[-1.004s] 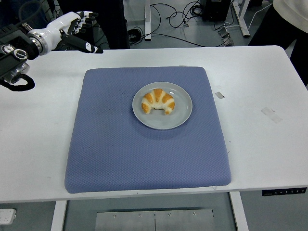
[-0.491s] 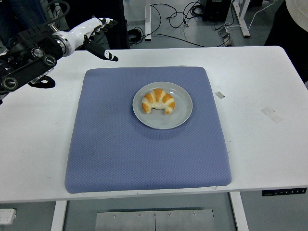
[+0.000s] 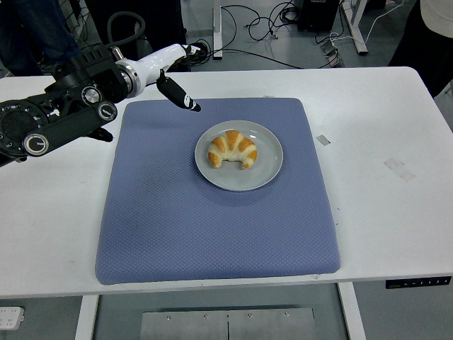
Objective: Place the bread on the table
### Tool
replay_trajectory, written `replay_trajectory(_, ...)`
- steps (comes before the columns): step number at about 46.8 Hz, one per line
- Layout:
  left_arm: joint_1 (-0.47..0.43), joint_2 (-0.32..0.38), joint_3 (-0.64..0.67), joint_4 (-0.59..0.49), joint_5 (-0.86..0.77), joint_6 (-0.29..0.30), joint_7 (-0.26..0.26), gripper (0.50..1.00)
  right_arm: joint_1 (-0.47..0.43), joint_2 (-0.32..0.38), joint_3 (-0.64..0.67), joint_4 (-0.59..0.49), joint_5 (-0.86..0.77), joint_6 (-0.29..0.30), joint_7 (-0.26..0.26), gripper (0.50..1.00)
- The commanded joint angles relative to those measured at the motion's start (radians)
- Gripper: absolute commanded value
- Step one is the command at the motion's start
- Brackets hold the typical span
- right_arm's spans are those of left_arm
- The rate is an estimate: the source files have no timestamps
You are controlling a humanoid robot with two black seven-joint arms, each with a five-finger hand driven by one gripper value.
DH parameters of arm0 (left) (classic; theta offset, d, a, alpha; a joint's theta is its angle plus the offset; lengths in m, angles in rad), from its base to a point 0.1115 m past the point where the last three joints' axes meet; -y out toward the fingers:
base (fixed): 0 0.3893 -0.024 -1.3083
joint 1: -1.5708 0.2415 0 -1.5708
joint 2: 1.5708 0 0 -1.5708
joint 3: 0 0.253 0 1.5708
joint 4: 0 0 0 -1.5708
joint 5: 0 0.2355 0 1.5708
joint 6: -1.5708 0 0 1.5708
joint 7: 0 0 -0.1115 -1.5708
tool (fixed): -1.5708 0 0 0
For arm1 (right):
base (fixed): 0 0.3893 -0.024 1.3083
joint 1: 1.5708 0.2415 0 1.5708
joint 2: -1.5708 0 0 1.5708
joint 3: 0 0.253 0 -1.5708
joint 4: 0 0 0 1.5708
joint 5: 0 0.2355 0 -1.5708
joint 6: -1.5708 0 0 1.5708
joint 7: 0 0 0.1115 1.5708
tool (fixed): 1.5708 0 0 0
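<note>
Golden crescent-shaped croissant bread sits on the round grey plate toward the back of the blue padded mat, right of centre, on the white desk. Left hand hovers at 10 o'clock from the plate, fingers apart and holding nothing; right arm not visible. Bread likely light, soft, flaky and crushable, so pinch gently across the thick middle hump.

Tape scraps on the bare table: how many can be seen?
2. One tape scrap lies just right of the blue mat, level with the plate. The other lies farther right, nearer the table edge. None seem hidden.
</note>
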Motion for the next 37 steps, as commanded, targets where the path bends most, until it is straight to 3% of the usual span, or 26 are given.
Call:
replay_trajectory(1, -0.01, -0.024, 0.0, -0.007, 0.003, -0.003, 0.02, 0.952, -0.001, 0.0, 0.0, 0.0, 0.0, 0.0, 0.0, 1.0)
replay_trajectory(11, -0.013, -0.068, 0.003, -0.017, 0.021, -0.034, 0.047, 0.958, 0.001, 0.0, 0.0, 0.0, 0.0, 0.0, 0.0, 1.0)
replay_trajectory(20, -0.035, -0.07, 0.003, -0.026, 0.064, -0.121, 0.052, 0.968, -0.001, 0.0, 0.0, 0.0, 0.0, 0.0, 0.0, 1.0)
replay_trajectory(37, -0.021, -0.116, 0.064, -0.024, 0.135, -0.118, 0.058, 0.958, -0.001, 0.0, 0.0, 0.0, 0.0, 0.0, 0.0, 1.0)
